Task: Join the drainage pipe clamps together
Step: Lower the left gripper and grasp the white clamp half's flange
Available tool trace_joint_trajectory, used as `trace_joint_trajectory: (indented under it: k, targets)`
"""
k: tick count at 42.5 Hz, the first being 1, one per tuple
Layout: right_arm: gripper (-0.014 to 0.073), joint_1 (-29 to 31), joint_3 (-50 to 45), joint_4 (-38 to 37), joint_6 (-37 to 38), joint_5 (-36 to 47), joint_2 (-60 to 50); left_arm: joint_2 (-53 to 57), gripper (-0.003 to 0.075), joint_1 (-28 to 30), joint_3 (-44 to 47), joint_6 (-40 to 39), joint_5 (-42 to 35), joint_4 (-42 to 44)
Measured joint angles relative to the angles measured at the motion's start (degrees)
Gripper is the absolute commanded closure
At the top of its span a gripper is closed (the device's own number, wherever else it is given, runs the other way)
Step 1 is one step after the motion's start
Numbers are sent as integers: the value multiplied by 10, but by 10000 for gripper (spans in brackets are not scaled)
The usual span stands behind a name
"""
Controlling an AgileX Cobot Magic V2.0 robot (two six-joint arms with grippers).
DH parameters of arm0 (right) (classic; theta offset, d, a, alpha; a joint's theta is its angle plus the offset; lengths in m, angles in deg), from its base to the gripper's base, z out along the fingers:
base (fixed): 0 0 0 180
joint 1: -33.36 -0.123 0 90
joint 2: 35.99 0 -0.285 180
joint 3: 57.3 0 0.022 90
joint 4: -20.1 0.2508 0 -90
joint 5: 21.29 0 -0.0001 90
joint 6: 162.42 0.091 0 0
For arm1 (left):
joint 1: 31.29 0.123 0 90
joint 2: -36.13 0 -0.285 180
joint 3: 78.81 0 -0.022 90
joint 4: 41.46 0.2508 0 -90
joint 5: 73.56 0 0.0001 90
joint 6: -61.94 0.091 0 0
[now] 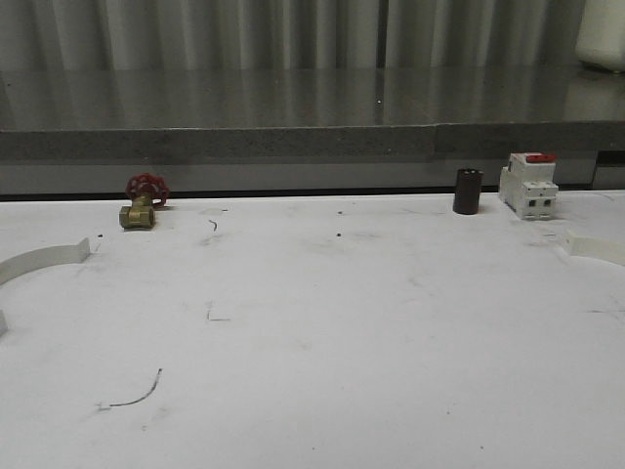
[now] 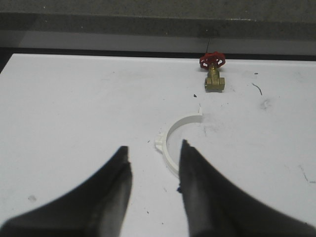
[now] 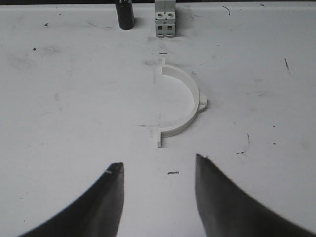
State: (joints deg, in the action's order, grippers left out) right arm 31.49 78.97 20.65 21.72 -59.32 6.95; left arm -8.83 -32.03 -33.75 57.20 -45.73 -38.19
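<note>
One white drainage pipe clamp lies at the table's far left edge in the front view, a curved band with an end tab. In the left wrist view the same half-ring lies flat just ahead of my left gripper, which is open and empty; one dark finger overlaps the band's near end. The second clamp shows at the right edge of the front view. It lies flat as a half-ring ahead of my right gripper, which is open with nothing between its fingers.
A brass valve with a red handwheel stands at the back left. A black cylinder and a white breaker with a red top stand at the back right. A grey ledge runs behind the white table.
</note>
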Motion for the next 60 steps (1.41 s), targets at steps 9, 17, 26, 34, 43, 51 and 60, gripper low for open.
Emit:
trace_joint_trajectory:
  k: [9,17,26,34,43,51,60]
  targets:
    - [169,0,0,0,0,0,0,-63,228,-2,-55,11,83,7]
    - [169,0,0,0,0,0,0,-169,228,-29,-116,22,114,10]
    - [169,0,0,0,0,0,0,-317,228,-45,-187,25,130,13]
    - [169,0,0,1,0,0,0,-449,228,-45,-252,26,137,31]
    - [169,0,0,1,0,0,0,-576,228,-31,-307,26,152,32]
    - [169,0,0,1,0,0,0,-644,228,-24,-333,26,136,32]
    - [169,0,0,1,0,0,0,-694,228,-24,-365,26,116,25]
